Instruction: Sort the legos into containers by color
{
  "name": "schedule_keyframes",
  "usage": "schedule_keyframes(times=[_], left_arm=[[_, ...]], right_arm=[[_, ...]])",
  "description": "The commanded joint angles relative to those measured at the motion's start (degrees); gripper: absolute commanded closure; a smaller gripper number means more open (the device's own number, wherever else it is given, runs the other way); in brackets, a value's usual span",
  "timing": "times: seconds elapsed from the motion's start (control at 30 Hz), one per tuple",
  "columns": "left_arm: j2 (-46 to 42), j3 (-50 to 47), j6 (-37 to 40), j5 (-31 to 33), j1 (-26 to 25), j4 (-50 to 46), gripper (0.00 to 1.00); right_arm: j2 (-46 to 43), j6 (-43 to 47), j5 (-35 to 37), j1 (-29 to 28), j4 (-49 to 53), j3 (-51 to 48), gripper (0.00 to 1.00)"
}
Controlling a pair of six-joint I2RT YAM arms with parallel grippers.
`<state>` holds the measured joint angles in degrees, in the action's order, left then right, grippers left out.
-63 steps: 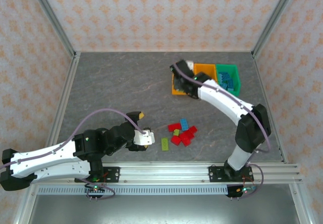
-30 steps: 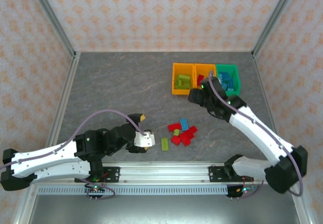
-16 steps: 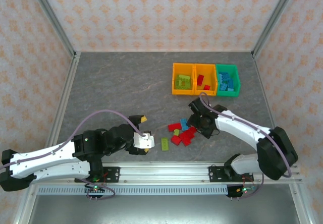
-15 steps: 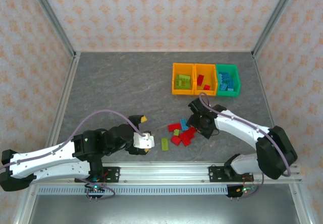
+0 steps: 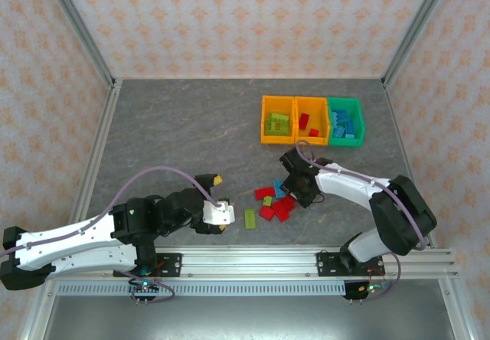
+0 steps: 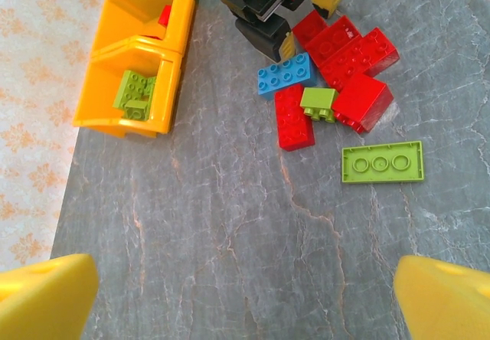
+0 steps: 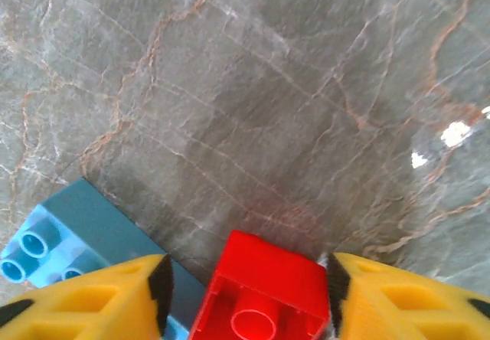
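Change, right arm: 2.1 s ago the right gripper (image 5: 295, 188) was over the left orange bin (image 5: 265, 125). We now find it swung back and lowered onto the right side of the loose pile.
Change, rest: the left arm and the loose bricks lie as they did, as far as we can tell.
Right claw: its fingers are spread on either side of a red brick (image 7: 264, 309). One finger touches it or nearly does, and a sliver of gap shows at the other. The blue brick (image 7: 69, 225) sits just beside it.
Left claw: the left gripper (image 6: 245, 294) has its fingers wide apart and holds nothing. It sits near the tabletop's (image 5: 176, 133) near edge, left of the pile.
Bins, count: three in a touching row toward the far right corner, two orange and one green.
Bin contents: lime bricks (image 6: 136, 95) are in the left orange bin, red in the middle orange bin (image 5: 311, 100), and blue in the green bin (image 5: 360, 122).
Loose, count: one blue and two lime, namely a small lime brick (image 6: 318, 102) and a flat lime plate (image 6: 383, 161).
Loose red bricks (image 6: 360, 53): we count at least five. They crowd together under the gripper, so the count is unsure.
Pile position: near the near edge, right of centre.
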<state>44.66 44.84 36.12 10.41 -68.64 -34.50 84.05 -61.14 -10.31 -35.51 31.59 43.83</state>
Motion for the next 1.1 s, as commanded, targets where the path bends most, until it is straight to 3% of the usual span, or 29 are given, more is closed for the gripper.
schedule_keyframes(times=[0.0,0.13,0.3,0.57,0.67,0.77,0.93,1.07], left_arm=[[-0.02,-0.3,1.09,1.45,-0.17,-0.07,0.0],[-0.01,-0.28,0.98,1.23,-0.17,-0.1,0.0],[-0.27,-0.13,0.93,0.72,-0.18,0.19,0.0],[-1.16,-0.19,-0.36,2.89,-0.1,1.58,0.0],[-0.9,-0.02,-2.84,6.83,0.12,3.66,0.0],[-0.89,0.18,-5.04,9.1,1.13,5.64,0.0],[-1.44,0.29,-5.97,9.73,2.71,7.05,0.0],[-2.16,-0.19,-5.78,11.21,2.83,7.39,0.0]], right_arm=[[0.73,-1.6,2.28,-0.18,-0.36,-2.14,0.53],[-1.91,-1.92,3.59,-0.18,0.73,-2.83,0.66],[-8.24,-0.35,10.49,-0.18,5.12,-1.72,0.68],[-11.99,16.65,25.03,4.28,4.88,8.85,0.73],[-7.81,23.84,26.14,9.69,-0.75,13.23,0.73],[1.08,29.53,22.73,15.24,-3.24,21.6,0.72],[17.05,34.93,17.95,19.16,-4.06,37.76,0.71],[25.07,34.14,16.3,21.69,-2.3,47.51,0.59]])
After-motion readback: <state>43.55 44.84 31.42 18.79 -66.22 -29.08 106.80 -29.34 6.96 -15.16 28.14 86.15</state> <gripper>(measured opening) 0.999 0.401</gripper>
